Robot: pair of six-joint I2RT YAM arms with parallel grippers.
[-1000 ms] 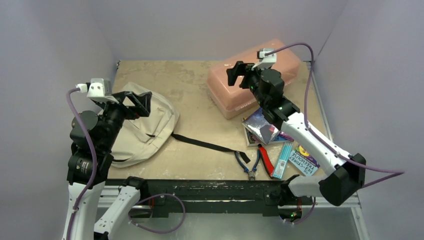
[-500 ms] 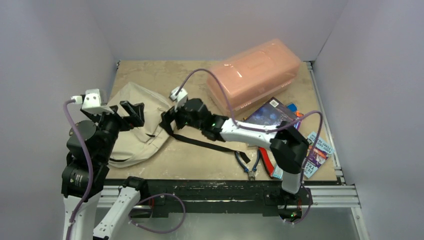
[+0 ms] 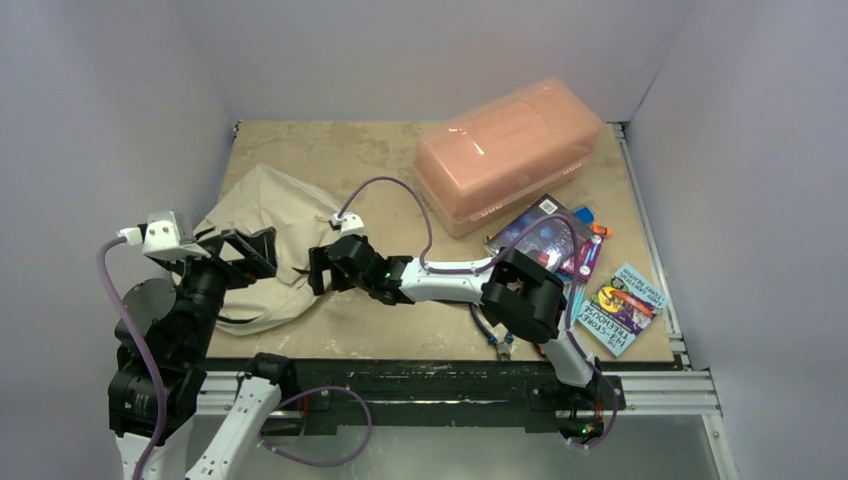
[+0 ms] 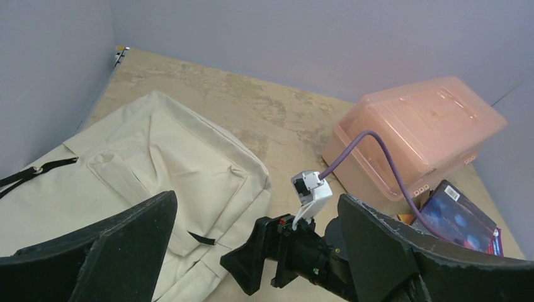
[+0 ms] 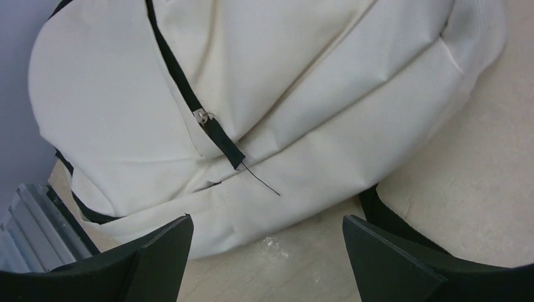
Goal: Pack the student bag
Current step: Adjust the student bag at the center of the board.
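The student bag (image 3: 268, 212) is a cream fabric backpack lying flat at the left of the table, also seen in the left wrist view (image 4: 157, 157). My left gripper (image 3: 245, 256) hovers open over its near part, jaws wide apart and empty (image 4: 255, 207). My right gripper (image 3: 322, 266) reaches across from the right and stands open, low at the bag's right edge. In the right wrist view, the bag (image 5: 283, 75) fills the frame above the open right gripper (image 5: 267, 220), and a black zip pull (image 5: 217, 135) lies on the fabric, untouched.
A translucent pink plastic box (image 3: 510, 150) stands at the back right. Books (image 3: 545, 238) and a colourful booklet (image 3: 622, 306) lie at the right, pliers (image 3: 500, 338) near the front edge. The bag's black strap (image 5: 390, 217) trails on the table by the right finger.
The right arm has swung from the pink box leftwards and down to the bag's right edge. The left gripper has drawn back toward the near left.
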